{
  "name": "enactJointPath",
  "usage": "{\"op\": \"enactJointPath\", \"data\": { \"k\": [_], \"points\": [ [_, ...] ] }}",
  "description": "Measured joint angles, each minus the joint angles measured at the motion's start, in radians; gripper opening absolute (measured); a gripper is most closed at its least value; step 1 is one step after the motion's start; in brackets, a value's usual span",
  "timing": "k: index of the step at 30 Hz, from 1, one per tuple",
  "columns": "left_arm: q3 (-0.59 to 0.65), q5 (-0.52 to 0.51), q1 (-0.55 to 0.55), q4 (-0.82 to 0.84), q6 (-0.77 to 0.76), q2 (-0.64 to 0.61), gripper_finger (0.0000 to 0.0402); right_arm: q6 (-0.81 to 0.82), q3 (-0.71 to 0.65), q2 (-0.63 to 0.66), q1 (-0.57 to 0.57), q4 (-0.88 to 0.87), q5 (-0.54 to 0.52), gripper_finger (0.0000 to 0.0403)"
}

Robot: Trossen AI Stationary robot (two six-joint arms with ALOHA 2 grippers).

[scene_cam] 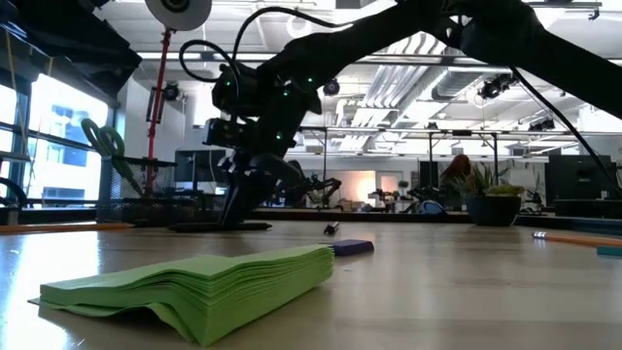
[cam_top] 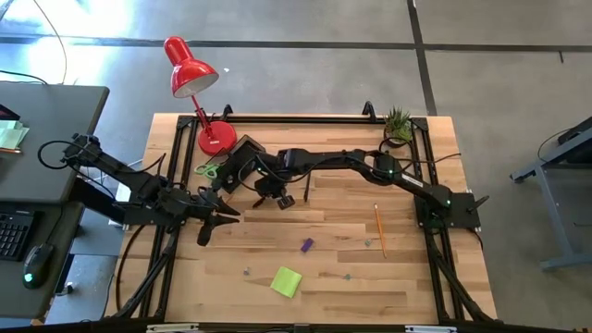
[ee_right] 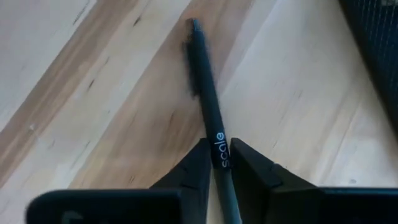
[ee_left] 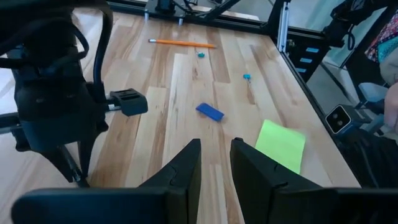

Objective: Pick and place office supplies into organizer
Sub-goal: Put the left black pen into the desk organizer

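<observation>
Right gripper low over the pale wooden slatted table, just beside the black mesh rectangular organizer tray at the far left part of the table. Its two dark fingers are pinched on a slim dark pen with white lettering; the pen runs out ahead of the fingertips, and its far tip looks to be at the wood.

Left gripper hovers above the table near its left edge, in front of the organizer tray, nothing between its fingers; narrow gap between them.

Green-handled scissors stand in the tray's left end, near the round base of the red desk lamp.

Loose on the table: an orange wooden pencil toward the right; a small purple block near the middle; a lime-green sticky-note pad near the front edge; tiny clips scattered near the pad.

Small potted green plant at the far right corner.
</observation>
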State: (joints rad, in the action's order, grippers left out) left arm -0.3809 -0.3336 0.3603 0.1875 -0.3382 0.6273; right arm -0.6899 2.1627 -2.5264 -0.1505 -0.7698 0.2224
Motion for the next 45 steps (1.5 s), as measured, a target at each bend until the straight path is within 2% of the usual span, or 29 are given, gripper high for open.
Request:
{"op": "enactJointPath", "data": {
  "k": [12,23,26,29,33,41,45],
  "points": [
    [0.000,-0.001,0.000,0.005,-0.001,0.006,0.0074,0.046,0.034,-0.015,0.000,-0.029,-0.001,0.0025],
    [0.000,0.010,0.001,-0.028,-0.007,0.006,0.0074,0.144,0.146,-0.017,-0.049,-0.191,0.086,0.0000],
    [0.009,0.010,0.001,-0.029,-0.011,0.006,0.0074,0.150,0.147,-0.009,-0.057,-0.184,0.050,0.0000],
    [0.021,0.009,0.000,-0.028,-0.011,0.006,0.0074,0.128,0.147,-0.008,-0.054,-0.174,-0.029,0.0002],
    [0.030,0.009,0.000,-0.041,-0.011,0.006,0.0074,0.107,0.147,-0.008,-0.048,-0.111,-0.039,0.0021],
    [0.030,0.009,0.000,-0.077,-0.010,0.006,0.0074,0.098,0.146,-0.027,-0.032,-0.054,-0.078,0.0103],
    [0.030,0.017,0.000,-0.074,-0.009,0.006,0.0074,0.114,0.145,-0.069,-0.041,-0.050,-0.111,0.0122]
  ]
}}
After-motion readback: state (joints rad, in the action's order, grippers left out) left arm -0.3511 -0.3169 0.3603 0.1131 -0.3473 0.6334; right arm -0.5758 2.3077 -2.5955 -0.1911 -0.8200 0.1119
